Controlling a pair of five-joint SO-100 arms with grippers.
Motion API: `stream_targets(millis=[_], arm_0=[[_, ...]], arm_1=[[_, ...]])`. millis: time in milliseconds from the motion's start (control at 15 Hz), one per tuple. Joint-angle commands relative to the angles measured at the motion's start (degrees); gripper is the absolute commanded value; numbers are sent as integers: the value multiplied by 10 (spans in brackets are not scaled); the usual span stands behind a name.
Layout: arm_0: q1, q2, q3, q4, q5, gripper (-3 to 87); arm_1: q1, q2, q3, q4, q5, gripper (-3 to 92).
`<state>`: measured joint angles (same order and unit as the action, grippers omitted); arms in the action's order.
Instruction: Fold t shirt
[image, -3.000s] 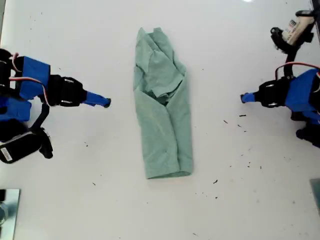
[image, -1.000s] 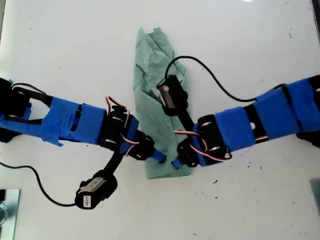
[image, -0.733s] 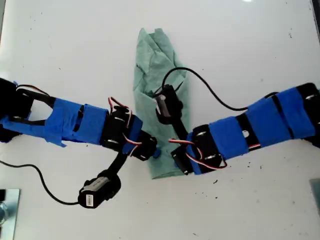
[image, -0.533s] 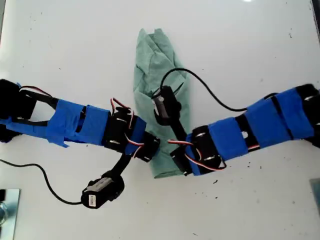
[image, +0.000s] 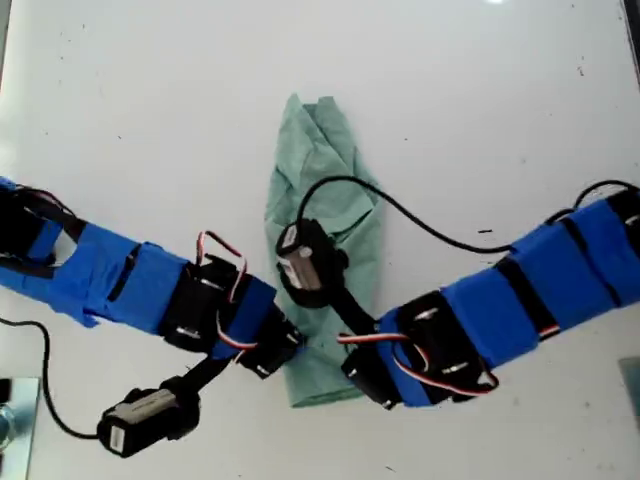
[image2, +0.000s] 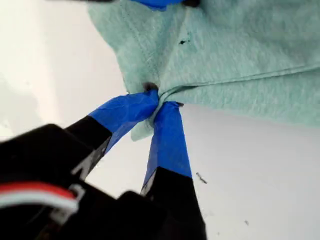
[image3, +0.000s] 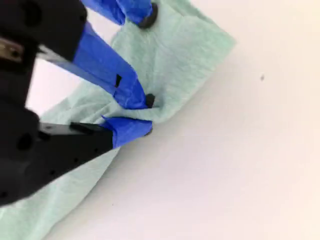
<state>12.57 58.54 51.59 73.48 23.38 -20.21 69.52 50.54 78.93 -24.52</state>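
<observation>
Desk (image: 150, 90): white surface, one; dark specks scattered toward the exterior view's right and near edge.
T shirt (image: 325, 215): one, pale green, lying as a long narrow bundle at the desk's middle, running from far edge toward near edge; far end bunched and creased. No print or writing legible on it.
Arms: two, blue-taped, reaching in from the exterior view's left and right, both meeting at the cloth's near end; they and a wrist camera (image: 305, 262) cover much of its near half.
Cables: black cable (image: 420, 222) loops over the cloth to the camera; another trails to a second camera (image: 145, 420) near the desk's near edge on the exterior view's left, whose label is too small to read.
My first gripper (image2: 159, 102): fingers closed together, pinching a puckered edge of the t shirt (image2: 240, 50).
My second gripper (image3: 145, 115): fingers nearly together, nipping a fold at a corner of the t shirt (image3: 185, 55); the other gripper's blue tips show just beyond.
</observation>
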Motion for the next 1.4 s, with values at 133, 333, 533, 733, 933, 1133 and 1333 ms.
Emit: stream_targets(millis=[133,333,533,733,933,1133,1333], arm_0=[[30,129,5,-6,-14,-2],[-47,193,40,14,-4,-2],[-154,221,76,23,1,47],[-272,252,131,18,6,275],[-359,373,243,-5,-19,317],[-454,716,611,-172,-49,296],[-509,985,837,-162,-28,259]], arm_1=[[7,120,-32,-18,-29,-14],[118,192,-1,1,-91,-14],[265,197,20,-4,-147,-12],[384,194,83,-29,-144,240],[515,264,149,-3,-146,315],[735,492,368,-21,-185,248],[825,647,474,90,-247,229]])
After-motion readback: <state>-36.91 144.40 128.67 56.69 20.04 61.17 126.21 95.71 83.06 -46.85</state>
